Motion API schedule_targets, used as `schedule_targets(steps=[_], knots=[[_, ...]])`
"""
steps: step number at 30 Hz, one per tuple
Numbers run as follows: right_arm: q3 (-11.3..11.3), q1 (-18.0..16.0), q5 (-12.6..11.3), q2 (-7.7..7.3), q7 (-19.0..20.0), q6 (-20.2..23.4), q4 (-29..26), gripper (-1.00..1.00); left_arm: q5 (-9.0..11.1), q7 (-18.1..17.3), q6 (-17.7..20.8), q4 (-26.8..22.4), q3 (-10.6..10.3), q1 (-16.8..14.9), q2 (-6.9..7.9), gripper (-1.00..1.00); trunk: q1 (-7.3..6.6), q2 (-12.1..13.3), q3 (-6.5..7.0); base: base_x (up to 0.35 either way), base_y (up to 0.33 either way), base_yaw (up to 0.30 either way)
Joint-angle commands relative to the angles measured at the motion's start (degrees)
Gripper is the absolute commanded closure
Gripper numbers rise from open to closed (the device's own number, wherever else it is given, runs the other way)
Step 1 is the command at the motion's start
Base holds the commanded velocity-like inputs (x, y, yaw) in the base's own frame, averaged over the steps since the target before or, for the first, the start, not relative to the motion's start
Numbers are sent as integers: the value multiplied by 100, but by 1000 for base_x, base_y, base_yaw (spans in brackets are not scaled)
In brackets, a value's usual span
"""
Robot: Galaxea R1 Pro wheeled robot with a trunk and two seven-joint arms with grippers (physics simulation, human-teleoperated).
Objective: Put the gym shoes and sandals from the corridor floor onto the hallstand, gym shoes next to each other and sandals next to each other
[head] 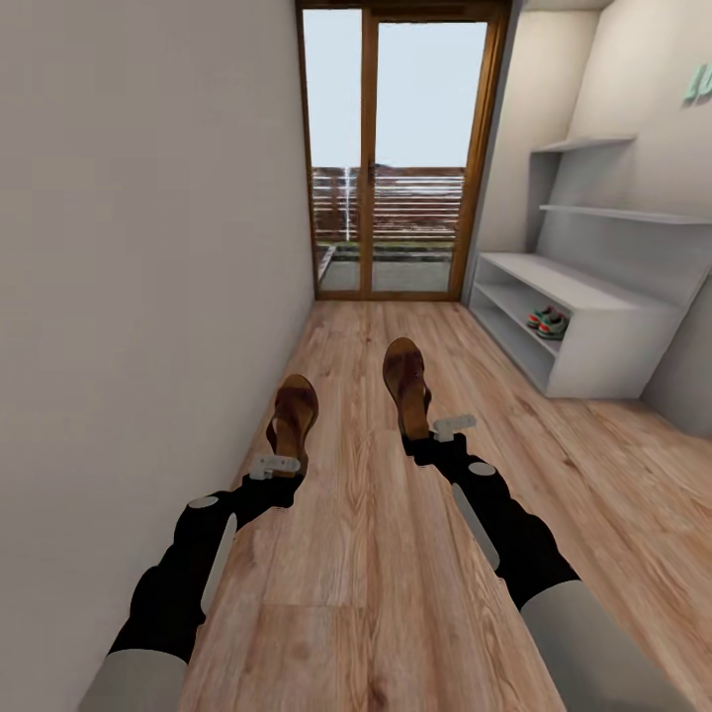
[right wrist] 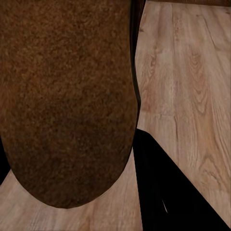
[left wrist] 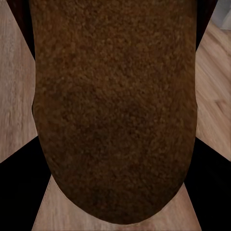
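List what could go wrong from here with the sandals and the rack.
1. Each gripper, left and right, sits at a sandal's heel end: left sandal, right sandal. Held at one end only, a sandal may pivot or slip out.
2. The gym shoes already lie on the rack's lower shelf; a sandal pushed in there could knock them apart.
3. The wall is close beside the left arm; turning toward the rack could scrape it.
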Motion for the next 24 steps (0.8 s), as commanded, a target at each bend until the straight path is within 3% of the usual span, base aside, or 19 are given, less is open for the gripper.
schedule_targets(steps=[1,24], knots=[[8,-3,-74,-2,-38,34,-10,100,-51,-56,20,-8,20,-4,-8,100,2,-2,-6,345,0,0],[-12,-3,-88,-9,-37,46,-10,100,-50,-56,20,-8,19,-4,-8,100,2,-2,-6,345,0,0]])
